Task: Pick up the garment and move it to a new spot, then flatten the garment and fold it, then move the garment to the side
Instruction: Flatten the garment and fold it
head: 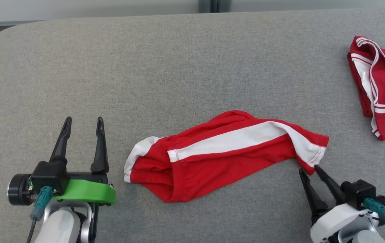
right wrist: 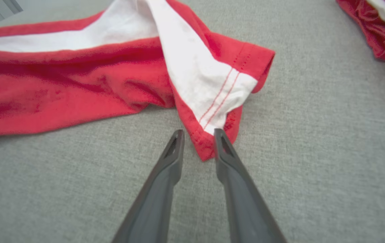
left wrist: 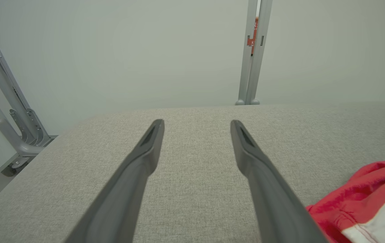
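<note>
While the red garment (head: 219, 152) with its broad white stripe lies rumpled near the middle of the grey padded table (head: 179, 60), stretched from left to right on a slight slant, the right gripper (head: 308, 168) sits at its right-hand corner, low over the table; its jaws stand partly spread, not pressed together, and the right wrist view shows the pointed red hem corner lying in the gap between the two dark fingers (right wrist: 168, 175), one finger touching the hem's edge and the other just clear of it; the cloth there lies slack on the table, not lifted; the white stripe folds over at that end and carries two rows of red stitching near the hem; the left gripper (head: 84, 118) hovers to the left of the garment, apart from it, its jaws spread wide with nothing between them but bare table; in the left wrist view the garment's near end shows at the lower right, beside that gripper's right finger; a second red-and-white garment (head: 381, 91) lies bunched at the far right of the table, well apart from the first.
</note>
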Available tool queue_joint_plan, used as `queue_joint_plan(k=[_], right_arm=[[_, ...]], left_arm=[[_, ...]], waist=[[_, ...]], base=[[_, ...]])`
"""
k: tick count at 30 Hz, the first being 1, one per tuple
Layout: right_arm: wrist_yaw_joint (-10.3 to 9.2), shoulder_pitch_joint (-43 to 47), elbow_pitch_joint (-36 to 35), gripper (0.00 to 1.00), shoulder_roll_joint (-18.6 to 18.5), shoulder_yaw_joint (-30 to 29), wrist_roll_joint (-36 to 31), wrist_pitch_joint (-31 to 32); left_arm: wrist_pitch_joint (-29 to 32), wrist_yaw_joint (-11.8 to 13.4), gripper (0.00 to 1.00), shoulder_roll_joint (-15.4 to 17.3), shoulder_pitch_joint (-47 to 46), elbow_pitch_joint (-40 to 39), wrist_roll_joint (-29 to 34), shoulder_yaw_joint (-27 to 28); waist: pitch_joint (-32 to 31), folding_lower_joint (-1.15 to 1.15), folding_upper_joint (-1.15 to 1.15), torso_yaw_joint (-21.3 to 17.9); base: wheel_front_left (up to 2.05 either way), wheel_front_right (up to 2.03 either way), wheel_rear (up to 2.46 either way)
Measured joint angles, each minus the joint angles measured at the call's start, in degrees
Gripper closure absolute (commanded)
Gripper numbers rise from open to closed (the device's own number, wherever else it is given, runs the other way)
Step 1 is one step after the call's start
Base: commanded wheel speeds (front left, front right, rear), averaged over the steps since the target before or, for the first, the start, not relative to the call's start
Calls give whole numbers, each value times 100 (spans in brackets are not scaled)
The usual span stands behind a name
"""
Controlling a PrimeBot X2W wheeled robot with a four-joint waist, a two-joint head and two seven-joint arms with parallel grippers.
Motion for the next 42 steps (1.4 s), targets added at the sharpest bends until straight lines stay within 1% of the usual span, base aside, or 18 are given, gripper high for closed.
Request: queue_joint_plan(k=[4,10,13,16,18,23,29,31,34,36,38,40,42], right_arm=[[-1,46,-655,0,64,-274,-89,-118],[-1,307,-1541,0,212,-536,-174,-141],[-1,342,-1878,0,243,-962,-133,-64],[-1,345,-2033,0,166,-1256,-151,125],[-1,345,-2098,0,147,-1326,-178,225],[-1,387,-2192,0,219,-1421,-171,328],[-1,388,-2197,0,255,-1380,-137,341],[-1,388,-2220,0,261,-1380,-136,344],[-1,388,-2250,0,264,-1389,-136,374],[-1,385,-2251,0,269,-1349,-136,392],[-1,367,-2260,0,275,-1296,-137,399],[-1,339,-2261,0,286,-1263,-136,400],[-1,328,-2251,0,289,-1247,-132,417]], left_arm=[[0,26,0,20,113,37,0,37],[0,86,0,75,315,43,-1,79],[12,126,0,112,416,20,-1,82],[47,153,0,145,500,-25,-1,68],[93,182,0,144,542,-93,0,35],[143,187,0,175,589,-148,-9,21],[147,185,0,196,593,-170,-10,-14],[255,167,0,182,577,-204,-53,-70],[615,-42,0,79,346,-331,-46,-419],[1077,-249,0,-76,63,-342,-58,-772],[1547,-389,0,-183,-37,-257,-101,-1038],[2001,-519,0,-224,-109,-124,-156,-1273],[2295,-617,0,-231,-151,-5,-215,-1422]], waist=[[-110,0,0,-59],[-301,0,0,-149],[-401,0,0,-212],[-486,0,0,-268],[-536,0,0,-291],[-606,0,0,-286],[-607,0,0,-293],[-597,0,0,-296],[-557,0,0,-259],[-515,0,0,-236],[-468,0,0,-236],[-414,0,0,-256],[-370,0,0,-290]], base=[[0,0,0],[0,0,0],[0,0,0],[0,0,0],[0,0,0],[0,0,0],[0,0,0],[0,0,0],[0,0,0],[0,0,0],[0,0,0],[0,0,0],[0,0,0]])
